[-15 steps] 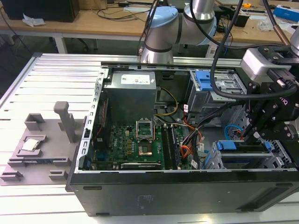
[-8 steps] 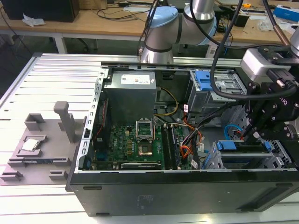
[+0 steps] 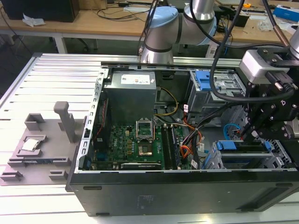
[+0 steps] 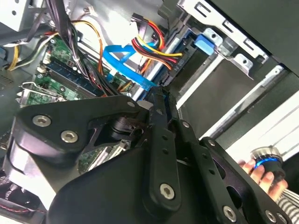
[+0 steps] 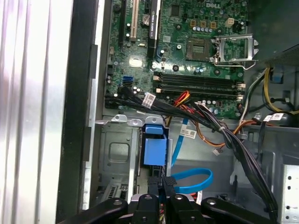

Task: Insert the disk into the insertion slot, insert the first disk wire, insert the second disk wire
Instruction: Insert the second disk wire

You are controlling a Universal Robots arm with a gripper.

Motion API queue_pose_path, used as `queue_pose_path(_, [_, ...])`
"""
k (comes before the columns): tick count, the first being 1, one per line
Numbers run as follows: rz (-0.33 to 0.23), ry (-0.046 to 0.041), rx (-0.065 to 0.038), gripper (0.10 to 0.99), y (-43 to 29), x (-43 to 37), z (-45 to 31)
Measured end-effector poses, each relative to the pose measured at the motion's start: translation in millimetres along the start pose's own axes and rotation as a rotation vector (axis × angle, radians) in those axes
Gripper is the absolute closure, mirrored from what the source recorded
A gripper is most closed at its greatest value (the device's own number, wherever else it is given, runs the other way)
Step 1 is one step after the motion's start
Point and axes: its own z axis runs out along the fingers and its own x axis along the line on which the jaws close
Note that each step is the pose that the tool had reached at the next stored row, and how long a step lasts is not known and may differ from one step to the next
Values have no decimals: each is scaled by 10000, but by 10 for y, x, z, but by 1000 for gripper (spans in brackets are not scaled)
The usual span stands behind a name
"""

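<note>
My gripper hangs at the right of the exterior view, over the lower right corner of the open case. In the first wrist view my gripper sits at the bottom centre, its fingers drawn close together on a dark connector at the end of a blue cable. In the second wrist view the fingers meet at that same connector, beside a bundle of red, yellow and black wires; I take my gripper to be clenched on the connector.

The disk lies in the slot directly under my gripper, its blue carrier tab showing at the near end. In the first wrist view the tab of the disk stands just above my fingers, framed by the grey slot.

The motherboard fills the middle of the case, with a grey power supply above it. A blue latch sits on a second bay at upper right. A grey fixture rests on the bench at the exterior view's left. A hand appears at the lower right of the second wrist view.
</note>
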Motion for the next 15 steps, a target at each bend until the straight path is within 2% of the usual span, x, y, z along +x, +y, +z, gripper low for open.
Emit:
queue_pose_path(5, [-12, -265, 15, 925, -6, 23, 30])
queue_pose_path(9, [-14, -308, 17, 925, -30, 55, 62])
queue_pose_path(15, [-15, -372, 20, 925, -53, 59, 112])
